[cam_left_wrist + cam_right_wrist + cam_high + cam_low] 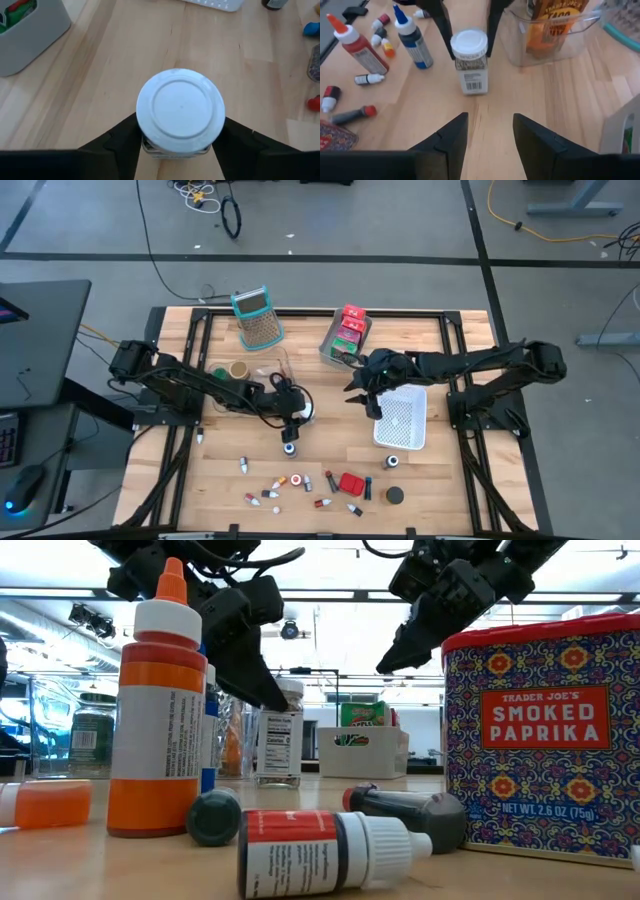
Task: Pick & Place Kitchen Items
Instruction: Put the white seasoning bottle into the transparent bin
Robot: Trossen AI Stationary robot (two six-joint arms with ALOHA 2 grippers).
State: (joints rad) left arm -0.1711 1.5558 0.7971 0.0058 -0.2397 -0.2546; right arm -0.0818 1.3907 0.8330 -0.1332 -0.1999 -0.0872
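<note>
Near the table's centre, your left gripper [180,150] is straddling a white-lidded spice jar [180,110] standing upright on the wood, fingers flanking the lid, contact unclear. At three o'clock from the jar, your right gripper [490,132] is hovering released, near the white basket [402,420].

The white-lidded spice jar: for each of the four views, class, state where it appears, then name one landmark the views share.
High view: white-lidded spice jar at table centre, by the left gripper.
Low view: mid-picture, behind the bottles.
Left wrist view: centre, between that arm's fingers.
Right wrist view: upper middle.
Shared landmark: grey bin.
</note>
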